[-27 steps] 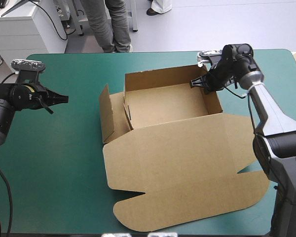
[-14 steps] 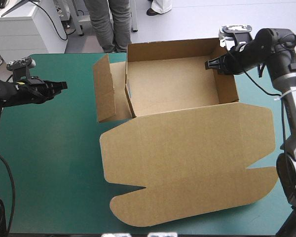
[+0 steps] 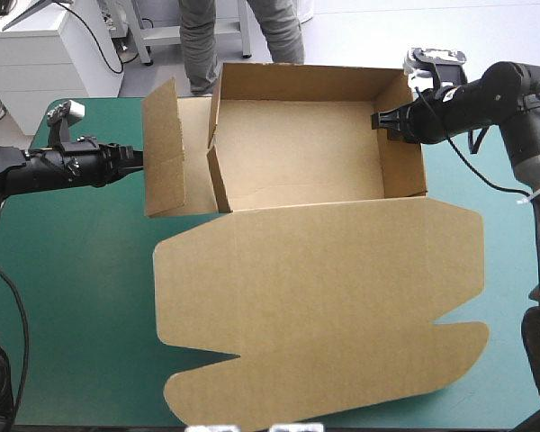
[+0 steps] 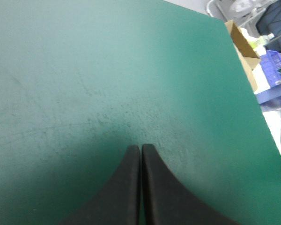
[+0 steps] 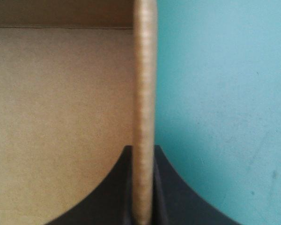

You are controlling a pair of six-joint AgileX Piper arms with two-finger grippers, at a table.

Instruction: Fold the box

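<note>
Since the earlier frames the box has been lifted up by the right hand, and the left hand has come up just beside its loose side flap; whether they touch is unclear. The box is an open tray with its lid flat. The right hand pinches the tray's right wall, all but closed on the board. Only its wrist view shows one finger inside the tray and one outside; from above its fingertips are hard to make out. The left hand is closed on nothing, and its own view shows only teal-green cover ahead, with the flap out of sight.
</note>
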